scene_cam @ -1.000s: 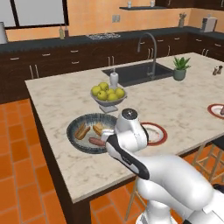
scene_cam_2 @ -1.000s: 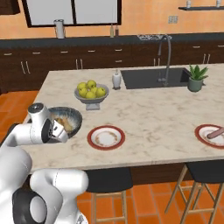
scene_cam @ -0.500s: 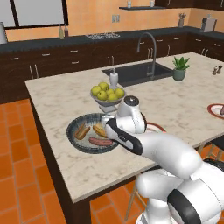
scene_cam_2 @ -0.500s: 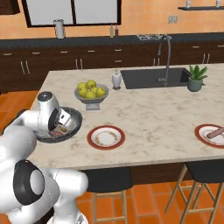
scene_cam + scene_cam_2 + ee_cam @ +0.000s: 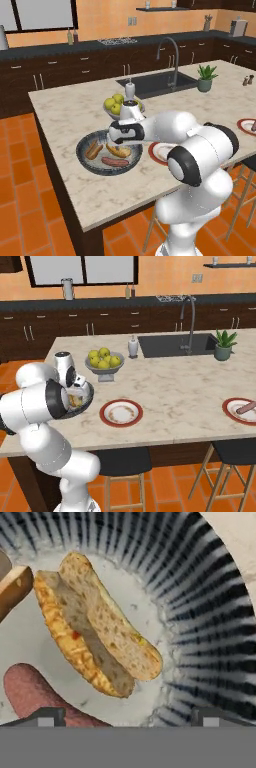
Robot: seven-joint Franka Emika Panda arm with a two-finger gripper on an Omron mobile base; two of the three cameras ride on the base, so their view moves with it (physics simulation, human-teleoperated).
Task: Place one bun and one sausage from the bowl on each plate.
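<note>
Two buns (image 5: 118, 149), seemingly one sausage (image 5: 114, 161), in bowl (image 5: 85, 161).

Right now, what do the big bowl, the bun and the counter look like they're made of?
The bowl looks like glazed pottery: dark ribbed rim, pale speckled inside, though it could be another hard material. The bun looks like soft bread, with a crumbly, holey cut face and a golden crust. The counter looks like polished stone, maybe marble: beige with cloudy veins.

Apples (image 5: 103, 358), soap bottle (image 5: 132, 347), potted plant (image 5: 223, 344)
</note>
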